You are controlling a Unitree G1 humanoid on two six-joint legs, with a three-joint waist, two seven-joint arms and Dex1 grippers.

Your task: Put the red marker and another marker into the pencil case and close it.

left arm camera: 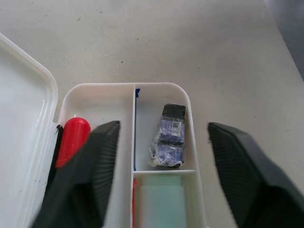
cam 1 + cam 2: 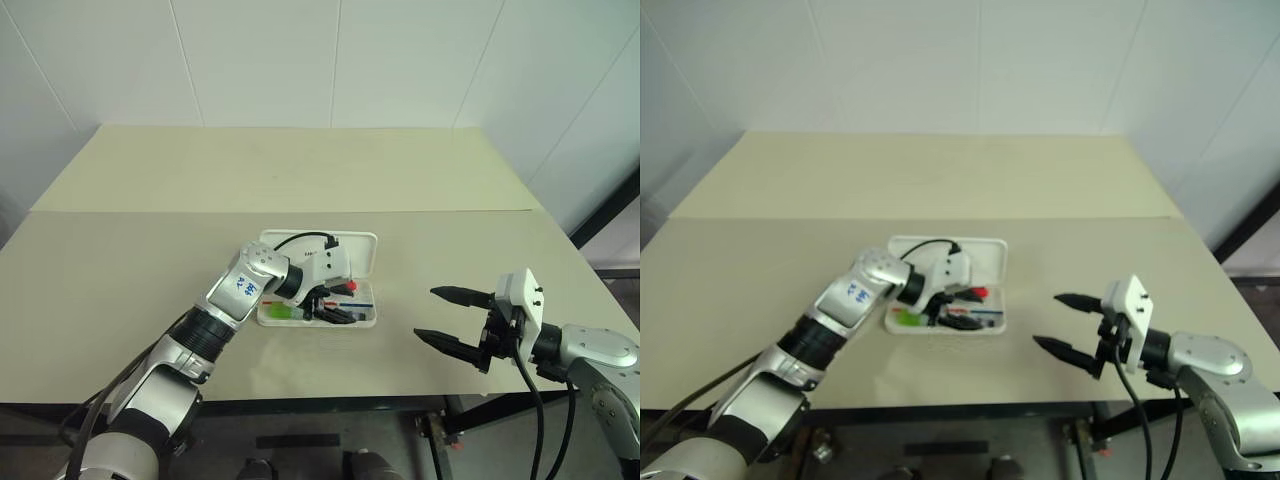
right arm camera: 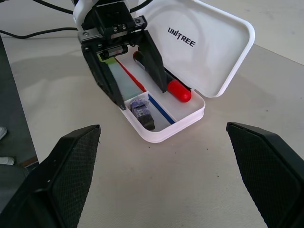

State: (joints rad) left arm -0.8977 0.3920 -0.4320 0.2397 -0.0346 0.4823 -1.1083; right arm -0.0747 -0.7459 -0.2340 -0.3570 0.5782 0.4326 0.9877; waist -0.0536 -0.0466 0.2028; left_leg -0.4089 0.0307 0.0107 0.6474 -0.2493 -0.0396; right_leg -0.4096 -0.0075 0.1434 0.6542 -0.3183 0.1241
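The white pencil case (image 2: 371,322) lies open at the table's middle, its lid (image 3: 204,42) tilted up at the back. The red marker (image 1: 73,137) lies in the long rear compartment by the hinge, red cap (image 3: 179,90) to the right. Another marker, a pale highlighter (image 1: 159,199) with a green end (image 2: 280,312), lies in the front compartment. My left gripper (image 2: 326,306) hovers open over the case, its fingers (image 1: 90,175) on either side of the small dark wrapped object and not touching it. My right gripper (image 2: 428,313) hangs open to the right of the case, holding nothing.
A small dark wrapped object (image 1: 168,137) sits in the case's small right-end compartment. A seam (image 2: 300,211) runs across the beige tabletop behind the case. The table's front edge (image 2: 330,400) lies close below both arms.
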